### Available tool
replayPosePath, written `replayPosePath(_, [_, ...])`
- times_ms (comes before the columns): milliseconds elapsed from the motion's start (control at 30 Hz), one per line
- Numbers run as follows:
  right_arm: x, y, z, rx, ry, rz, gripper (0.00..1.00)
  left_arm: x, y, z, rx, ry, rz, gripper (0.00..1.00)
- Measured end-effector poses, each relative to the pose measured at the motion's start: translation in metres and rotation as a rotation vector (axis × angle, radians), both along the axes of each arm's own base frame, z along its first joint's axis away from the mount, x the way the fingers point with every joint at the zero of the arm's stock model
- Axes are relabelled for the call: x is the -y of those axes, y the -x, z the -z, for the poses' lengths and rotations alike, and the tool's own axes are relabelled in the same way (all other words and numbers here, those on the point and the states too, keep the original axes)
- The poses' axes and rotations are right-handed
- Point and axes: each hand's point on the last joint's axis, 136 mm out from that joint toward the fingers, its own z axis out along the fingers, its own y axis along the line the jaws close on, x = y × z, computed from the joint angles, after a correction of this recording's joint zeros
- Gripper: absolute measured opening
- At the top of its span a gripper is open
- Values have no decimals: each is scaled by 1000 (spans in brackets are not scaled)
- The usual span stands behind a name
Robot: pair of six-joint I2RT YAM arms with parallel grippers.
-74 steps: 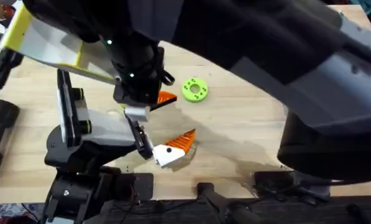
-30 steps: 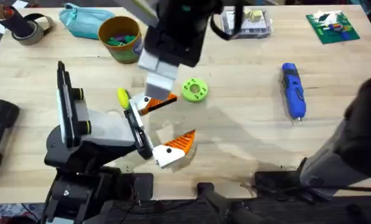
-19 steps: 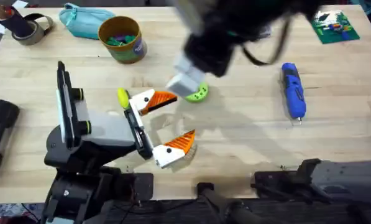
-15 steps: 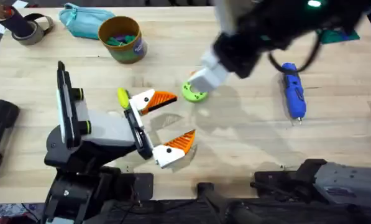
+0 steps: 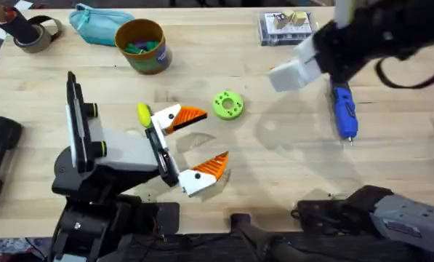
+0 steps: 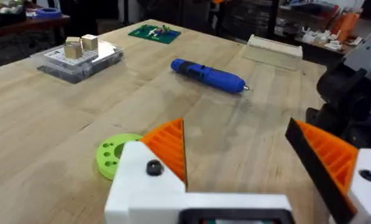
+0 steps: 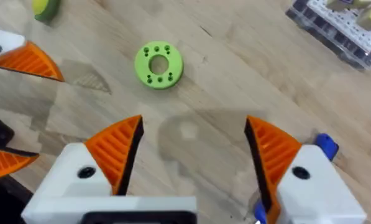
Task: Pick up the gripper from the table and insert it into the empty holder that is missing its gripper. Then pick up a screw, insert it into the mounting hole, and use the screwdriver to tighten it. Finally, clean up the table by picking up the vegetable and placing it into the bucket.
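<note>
The right end effector hangs above the desk, released and holding nothing, with its orange ribbed pads set wide apart. The screwdriver lies flat on the desk just beside and beneath it, on the side away from the green disc. In the right wrist view, one blue end of it shows close against the outside of one finger. So the tool is not between the fingers but off to one side.

The left end effector is also released and empty. The screwdriver lies well ahead of it, past the green disc, with its thin metal tip pointing away from the clear box.

The screwdriver looks like a stiff pen-shaped body in smooth plastic. It is probably light enough for a two-finger pinch, but a motor and battery inside would add some weight. Its barrel is round, so it will likely roll if a finger nudges one side first, and the glossy shell could slip in a loose pinch. The ribbed pads should help with that.

The best hold is probably across the barrel near its middle, with the fingers straddling it squarely so both pads meet it together. That keeps it from drooping at either end. The metal tip is the slender, delicate part and should be left free, both to spare it and because it must later reach the screw. A firm squeeze seems safe, since nothing about the body looks soft or crushable.
</note>
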Motion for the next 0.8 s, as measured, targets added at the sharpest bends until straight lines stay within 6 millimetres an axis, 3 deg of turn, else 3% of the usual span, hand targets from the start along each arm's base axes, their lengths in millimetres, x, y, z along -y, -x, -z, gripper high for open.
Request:
replayPosePath(133, [11, 6, -2, -13, -4, 18, 996, 0, 0, 0, 0, 0, 0, 986])
replayPosePath(500, [-1, 29, 26, -203, -2, -108, 996, 0, 0, 0, 0, 0, 0, 986])
replayPosePath(733, [-3, 31, 27, -210, -3, -130, 996, 0, 0, 0, 0, 0, 0, 986])
replayPosePath(800, [-3, 31, 27, -209, -3, -134, 996, 0, 0, 0, -1, 1, 0, 871])
